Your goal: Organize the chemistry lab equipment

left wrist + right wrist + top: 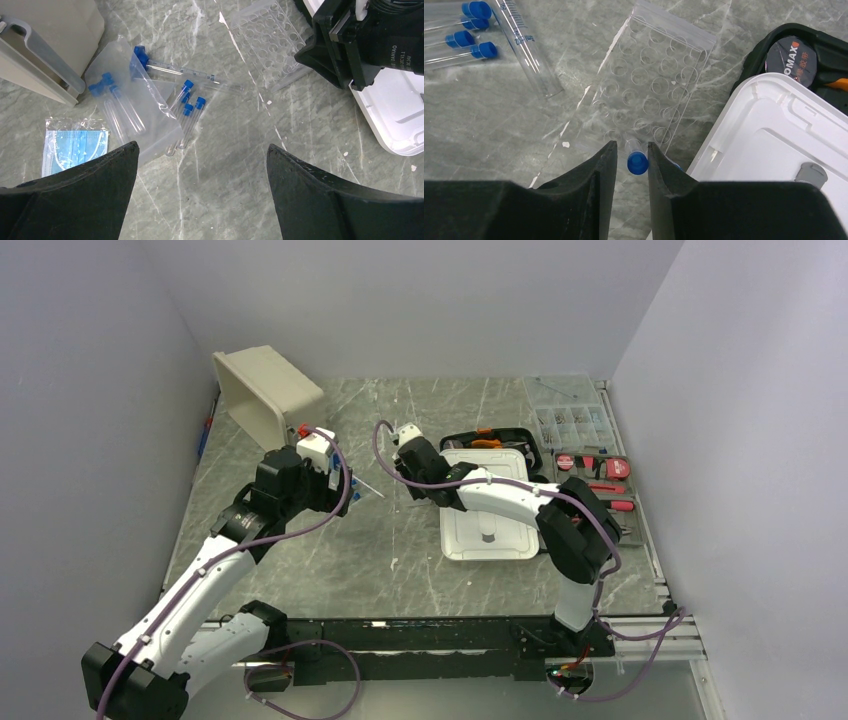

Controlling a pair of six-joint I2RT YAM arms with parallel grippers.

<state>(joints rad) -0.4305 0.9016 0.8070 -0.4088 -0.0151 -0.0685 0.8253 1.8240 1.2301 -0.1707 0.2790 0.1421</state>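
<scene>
A blue-capped tube (637,162) sat at the near edge of the clear perforated rack (644,85), between the right gripper's (631,147) barely parted jaws, touching only one finger. A white lid (774,135) crowded its right side. Loose tubes (471,30) lay well to the left. The left gripper (201,147) hung spread wide, holding nothing.

White arm links (190,590), black joints (575,530), purple cables (347,490), black wedge-shaped end effector fingers (584,200).

The grey marbled table (240,200) is carrying blue-capped tubes (187,107), a perforated rack (265,45) (clear plastic), a white lid (465,540) and a beige bin (265,390).
</scene>
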